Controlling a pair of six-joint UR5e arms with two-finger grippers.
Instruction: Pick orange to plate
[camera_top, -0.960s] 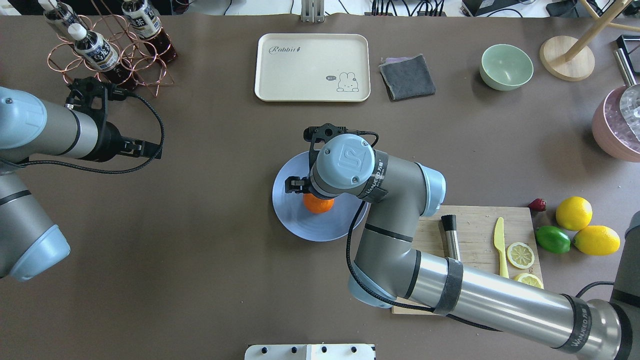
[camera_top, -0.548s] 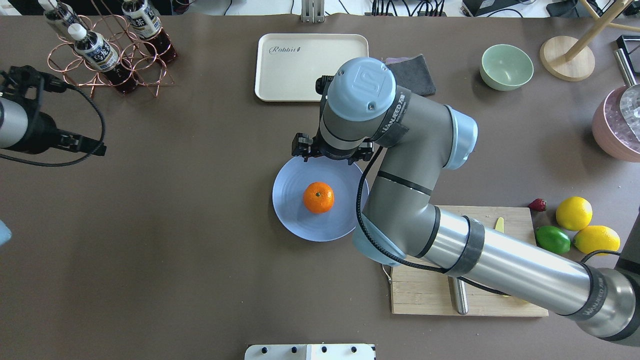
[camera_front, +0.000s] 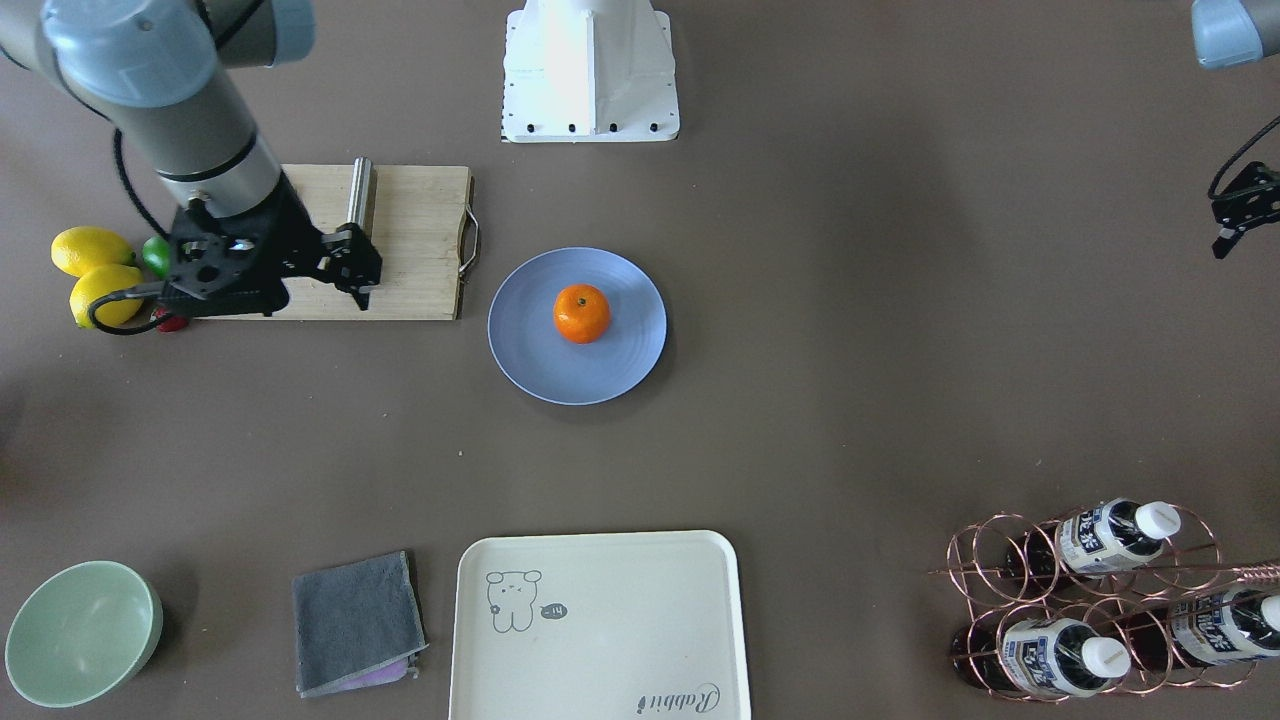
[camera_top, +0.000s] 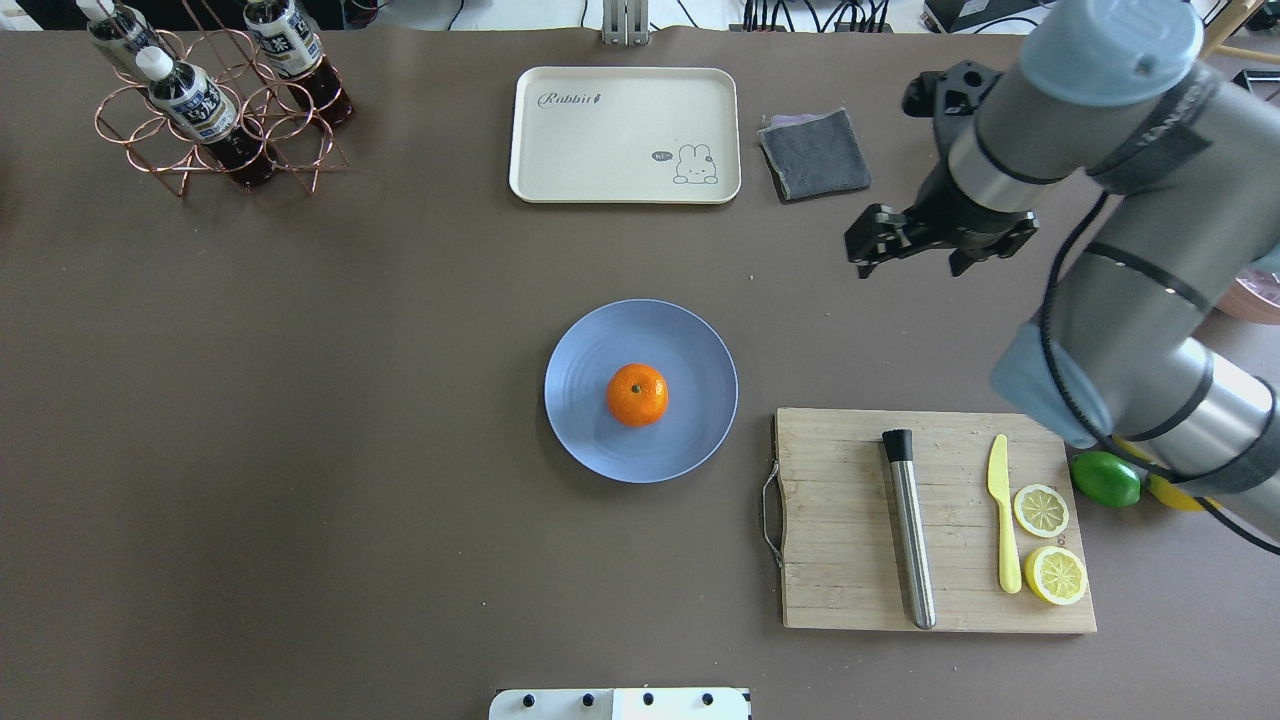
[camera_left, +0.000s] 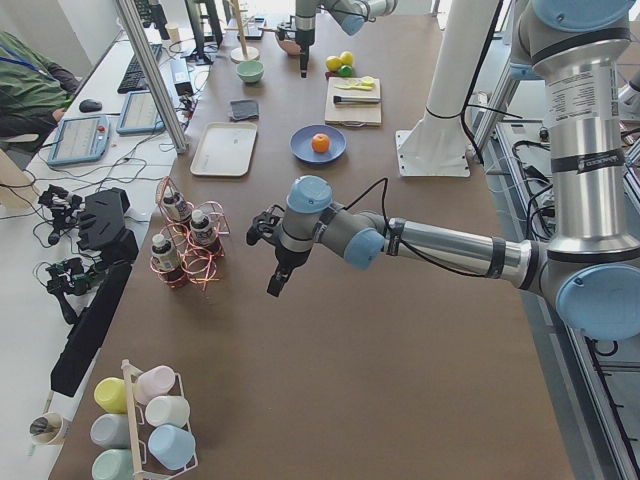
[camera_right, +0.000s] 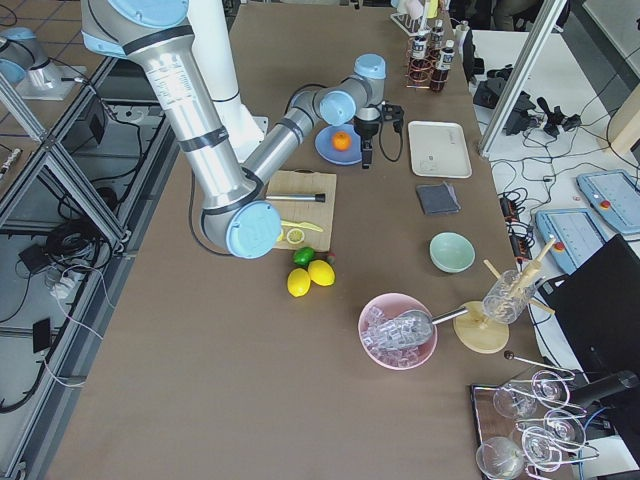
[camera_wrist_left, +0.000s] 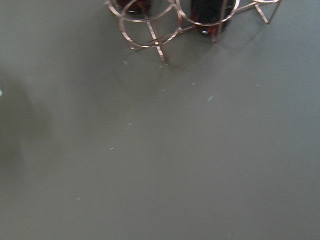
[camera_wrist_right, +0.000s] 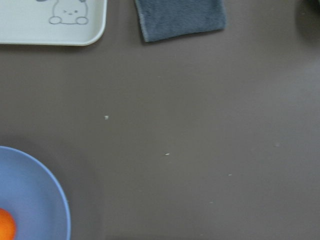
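The orange (camera_top: 637, 394) lies free in the middle of the light blue plate (camera_top: 590, 430), stem dot up. The front view shows the same orange (camera_front: 582, 313) on the plate (camera_front: 530, 350). My right gripper (camera_top: 925, 248) hangs open and empty well to the right of the plate and farther back, near the grey cloth. In the right wrist view only the plate's rim (camera_wrist_right: 35, 195) and a sliver of orange (camera_wrist_right: 5, 225) show at the lower left. My left gripper (camera_front: 1225, 240) is far off to the robot's left, open and empty, beside the bottle rack.
A wooden cutting board (camera_top: 840, 520) right of the plate carries a steel rod, a yellow knife and lemon slices. A lime (camera_top: 1105, 480) and lemons (camera_front: 90, 250) lie beyond it. At the back are the cream tray (camera_top: 620, 135), grey cloth (camera_top: 815, 155), green bowl (camera_front: 80, 630) and bottle rack (camera_top: 215, 110).
My right arm has let go of the orange, lifted off the plate and swung right and back. The orange has stayed on the plate. My left arm has drawn out of the overhead view.
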